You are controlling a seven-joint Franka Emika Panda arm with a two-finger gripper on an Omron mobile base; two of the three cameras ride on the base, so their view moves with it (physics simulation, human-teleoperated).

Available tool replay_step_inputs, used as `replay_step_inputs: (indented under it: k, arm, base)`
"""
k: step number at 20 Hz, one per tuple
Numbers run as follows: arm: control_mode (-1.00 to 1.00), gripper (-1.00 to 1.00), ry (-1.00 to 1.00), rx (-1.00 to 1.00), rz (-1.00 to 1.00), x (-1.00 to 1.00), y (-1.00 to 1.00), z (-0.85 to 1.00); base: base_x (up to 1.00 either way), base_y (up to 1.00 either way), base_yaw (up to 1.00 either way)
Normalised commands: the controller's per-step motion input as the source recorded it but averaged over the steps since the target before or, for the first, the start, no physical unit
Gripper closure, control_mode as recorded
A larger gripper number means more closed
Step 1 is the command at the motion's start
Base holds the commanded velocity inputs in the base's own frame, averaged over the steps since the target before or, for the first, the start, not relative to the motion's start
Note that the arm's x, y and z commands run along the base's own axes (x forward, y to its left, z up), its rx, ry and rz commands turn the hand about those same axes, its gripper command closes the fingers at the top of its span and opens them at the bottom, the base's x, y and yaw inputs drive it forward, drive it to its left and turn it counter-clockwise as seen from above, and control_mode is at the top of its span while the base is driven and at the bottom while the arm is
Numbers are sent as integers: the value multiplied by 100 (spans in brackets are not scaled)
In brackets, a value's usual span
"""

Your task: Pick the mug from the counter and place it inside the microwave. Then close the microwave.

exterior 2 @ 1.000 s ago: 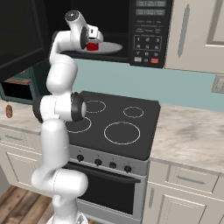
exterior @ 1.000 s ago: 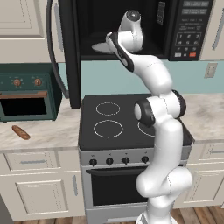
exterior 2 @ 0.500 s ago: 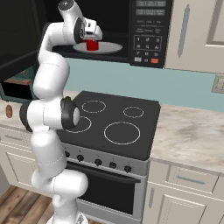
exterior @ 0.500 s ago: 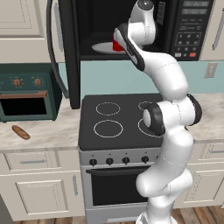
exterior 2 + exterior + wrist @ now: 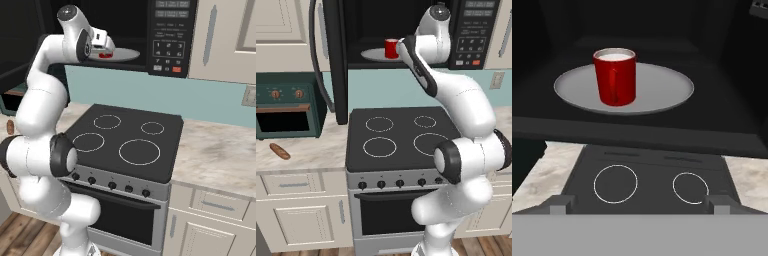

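Hand view, bottom edge: two small dark finger tips of the gripper (image 5: 640,205) rising far apart at lower left and lower right, spread wide with nothing between them, well clear of the small bright red cylindrical mug (image 5: 615,76). Mug upright in the upper middle of that frame, long axis vertical, white-lined mouth facing up, glossy smooth wall; handle direction impossible to tell. Resting on the round flat white turntable plate (image 5: 662,95), left of the plate's centre, inside the dark cavity of the large black over-range microwave (image 5: 637,135). Below the microwave's sill, toward the bottom of the frame, the matte black stovetop with thin white ring burners (image 5: 647,185), flanked by beige-white marbled stone countertop (image 5: 547,175).

Left base view: mug (image 5: 391,48) in the upper middle, on the plate (image 5: 370,54), just left of the white arm's wrist; the microwave's dark door (image 5: 336,60) swung open toward the left edge of the cavity; button panel (image 5: 473,35) at upper right. Dark green boxy toaster oven with copper knobs (image 5: 287,110) at middle left, and a brown baguette-like bread (image 5: 279,151) lying on the marbled counter (image 5: 301,155) in front of it.

Right base view: only a sliver of the red mug (image 5: 104,55) visible behind the hand at upper left.
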Motion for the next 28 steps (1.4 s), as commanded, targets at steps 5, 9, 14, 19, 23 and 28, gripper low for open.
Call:
replay_step_inputs:
  k: [5, 9, 14, 19, 23, 28]
  arm:
    - [-100, -100, -2, 0, 0, -70, 0, -4]
    - [-100, -100, -3, 0, 0, -63, 0, 11]
    - [-100, -100, 0, 0, 0, -63, 0, 6]
    - [-100, -100, 0, 0, 0, -61, 0, 19]
    - [-100, -100, 0, 0, 0, -61, 0, 21]
    - [-100, -100, 0, 0, 0, -66, 0, 9]
  base:
    - [0, 0, 0]
    - [0, 0, 0]
    - [0, 0, 0]
    - [0, 0, 0]
    - [0, 0, 0]
    - [0, 0, 0]
